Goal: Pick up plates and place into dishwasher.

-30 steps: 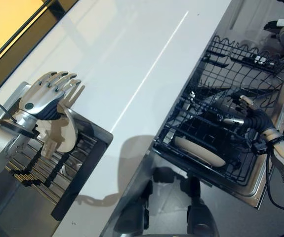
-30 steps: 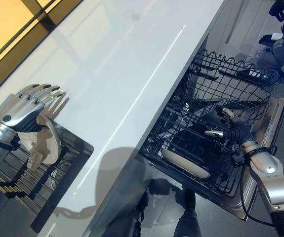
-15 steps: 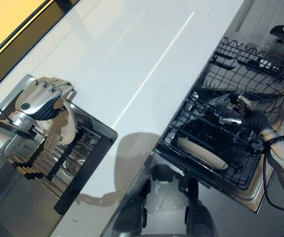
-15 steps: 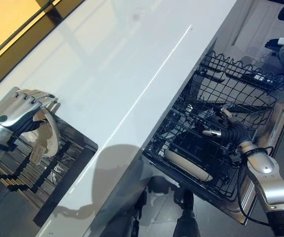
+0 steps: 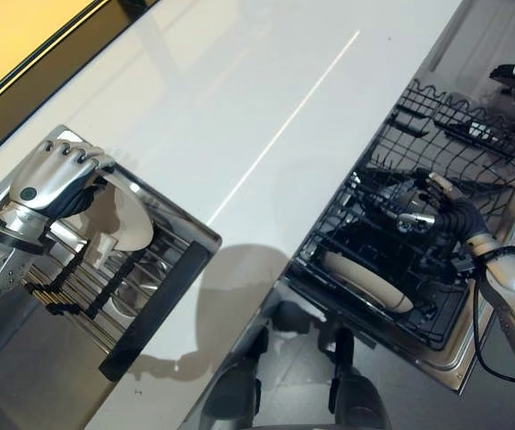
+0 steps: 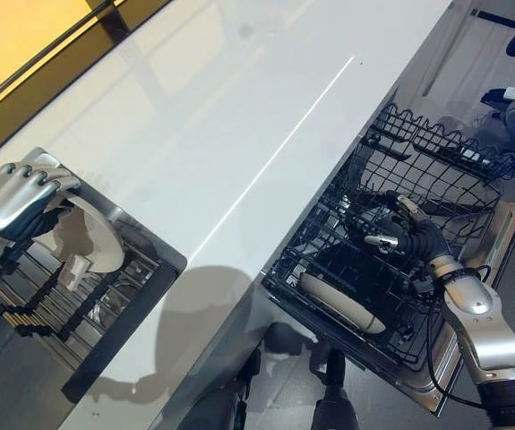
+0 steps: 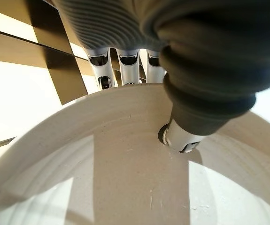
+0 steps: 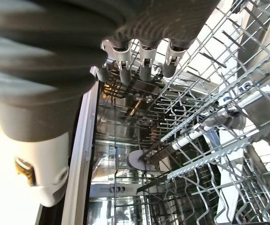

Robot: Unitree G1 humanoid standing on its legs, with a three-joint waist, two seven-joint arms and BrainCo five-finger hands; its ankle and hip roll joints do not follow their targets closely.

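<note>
A cream plate (image 5: 130, 226) stands on edge in the dish rack (image 5: 87, 291) set in the sink at the left. My left hand (image 5: 53, 181) is shut on the plate's upper rim. In the left wrist view its fingers (image 7: 125, 61) hook over the rim and its thumb (image 7: 185, 137) presses on the plate's face (image 7: 102, 183). Another cream plate (image 5: 364, 280) lies in the lower dishwasher rack (image 5: 436, 313) at the right. My right hand (image 5: 436, 204) hovers over that rack, open and holding nothing, with wire tines (image 8: 210, 126) showing past its fingers (image 8: 144, 65).
A long white countertop (image 5: 239, 107) runs between the sink and the open dishwasher. The wire upper basket (image 5: 459, 121) sits beyond my right hand. The dishwasher door (image 5: 499, 296) lies open below the rack. The sink's dark edge (image 5: 163, 300) borders the dish rack.
My left hand, open above the plate a second ago, has curled over its rim. The camera has shifted slightly. The right hand has hardly moved.
</note>
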